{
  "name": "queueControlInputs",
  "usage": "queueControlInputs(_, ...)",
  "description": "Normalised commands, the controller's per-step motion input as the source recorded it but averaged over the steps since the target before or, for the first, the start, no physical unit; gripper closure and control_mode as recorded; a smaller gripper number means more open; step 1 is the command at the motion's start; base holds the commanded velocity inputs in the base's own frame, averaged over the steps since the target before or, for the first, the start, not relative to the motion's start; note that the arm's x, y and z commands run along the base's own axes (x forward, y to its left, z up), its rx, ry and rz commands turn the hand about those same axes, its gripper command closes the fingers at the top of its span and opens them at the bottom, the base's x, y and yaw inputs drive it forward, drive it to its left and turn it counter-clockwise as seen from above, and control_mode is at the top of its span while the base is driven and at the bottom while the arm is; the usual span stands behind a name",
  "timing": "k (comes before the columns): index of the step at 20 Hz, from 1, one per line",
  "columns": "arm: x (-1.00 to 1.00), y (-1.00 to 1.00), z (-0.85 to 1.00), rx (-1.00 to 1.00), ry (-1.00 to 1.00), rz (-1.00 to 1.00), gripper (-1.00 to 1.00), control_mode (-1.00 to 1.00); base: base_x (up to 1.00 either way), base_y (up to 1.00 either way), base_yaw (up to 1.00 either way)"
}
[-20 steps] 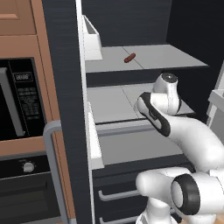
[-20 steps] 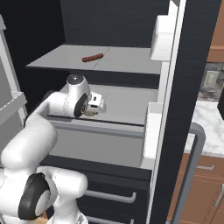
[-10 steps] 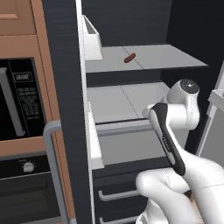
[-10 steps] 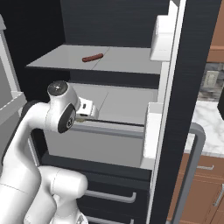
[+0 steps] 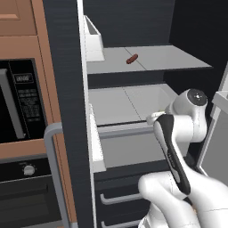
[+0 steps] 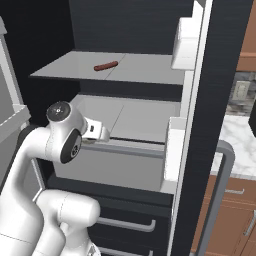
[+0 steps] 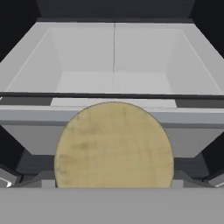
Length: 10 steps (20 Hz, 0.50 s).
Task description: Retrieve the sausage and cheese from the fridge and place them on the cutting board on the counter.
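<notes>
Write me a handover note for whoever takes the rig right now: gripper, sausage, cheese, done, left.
Gripper: jaws wide, closed on the cheese, which sits between the fingertips in the hand view; it hangs in front of the fridge, level with the lower grey bin.
Sausage: lies untouched on the upper fridge shelf.
Done: fridge doors open, cheese picked up.
Left: carry the cheese to the cutting board on the counter and set it down, come back for the sausage, and place it on the board too.
</notes>
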Motion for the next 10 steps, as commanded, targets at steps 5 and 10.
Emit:
queueControlInputs(5,0.00,0.00,0.00,0.00,0.00,0.00,1.00,-1.00,0.00,0.00,0.00)
queueControlInputs(10,0.00,0.00,0.00,0.00,0.00,0.00,1.00,-1.00,0.00,0.00,0.00)
